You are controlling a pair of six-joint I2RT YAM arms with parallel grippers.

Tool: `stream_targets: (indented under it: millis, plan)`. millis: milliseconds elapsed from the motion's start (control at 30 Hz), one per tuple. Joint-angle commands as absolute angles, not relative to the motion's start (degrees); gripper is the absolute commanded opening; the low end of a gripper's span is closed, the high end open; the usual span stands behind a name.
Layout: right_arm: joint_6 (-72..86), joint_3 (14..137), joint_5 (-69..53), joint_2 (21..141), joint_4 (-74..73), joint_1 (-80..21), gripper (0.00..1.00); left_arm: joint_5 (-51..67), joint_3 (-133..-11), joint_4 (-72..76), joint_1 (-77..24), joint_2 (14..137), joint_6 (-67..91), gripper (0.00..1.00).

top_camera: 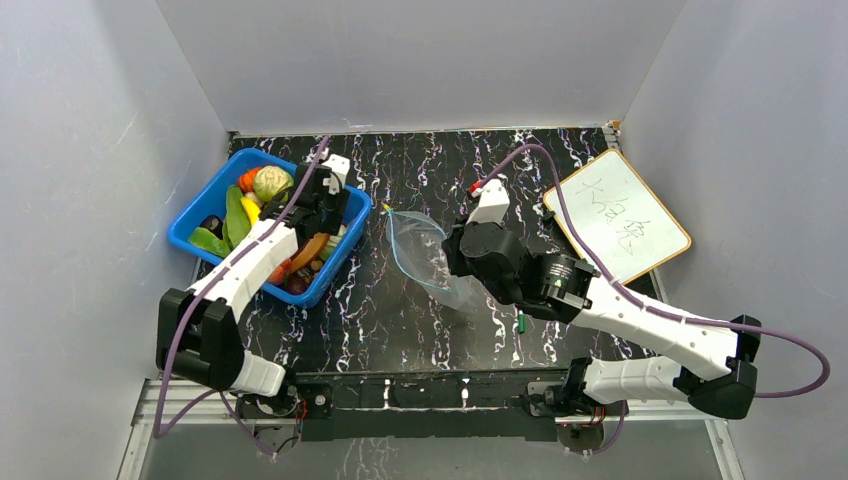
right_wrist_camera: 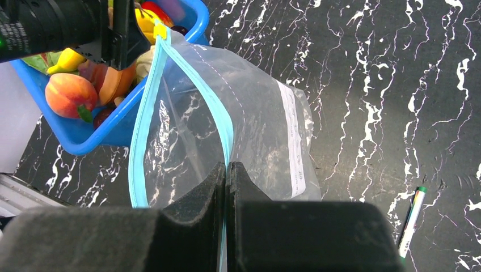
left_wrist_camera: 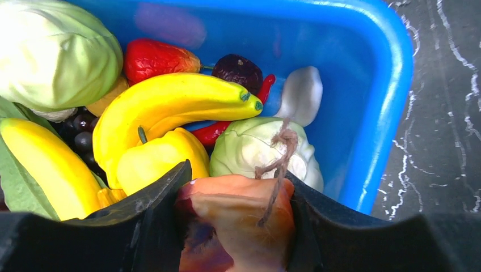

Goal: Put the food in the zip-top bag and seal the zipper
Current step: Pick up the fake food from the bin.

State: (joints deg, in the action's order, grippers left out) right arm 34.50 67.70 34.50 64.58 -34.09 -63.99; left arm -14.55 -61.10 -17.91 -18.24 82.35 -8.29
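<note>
I have left jaws closed on peach piece [left_wrist_camera: 238, 221] inside blue bin [left_wrist_camera: 385, 85], among rest of food [left_wrist_camera: 170, 102]; looks ready to lift. Right jaws pinch zipper [right_wrist_camera: 222, 122], propping zip-top bag [right_wrist_camera: 261, 130] mouth open on table [right_wrist_camera: 368, 85] beside bin, likely for drop-in.

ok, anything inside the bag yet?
Nothing visible: the clear bag shows only the black marbled table through it. The right gripper pinches its blue zipper edge, mouth gaping. The bag's near end is hidden behind the gripper, so that part can't be checked.
</note>
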Motion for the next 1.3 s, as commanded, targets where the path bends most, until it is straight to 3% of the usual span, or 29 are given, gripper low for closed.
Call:
stream_targets:
  millis: [0,633,1267]
  plan:
    - [36.0,67.5,33.9,63.6,-32.0,-64.0,0.00,-11.8,-65.4,-21.9,-18.6,76.1,-7.4,0.39]
    - [46.8,65.2,25.1,66.3,-26.3,-64.0,0.00,0.5,-71.3,-25.2,-18.6,59.4,-1.1,0.36]
    - [61.8,57.9,25.3,62.7,-15.4,-64.0,0.00,22.1,-68.6,-11.0,-18.7,45.3,25.5,0.34]
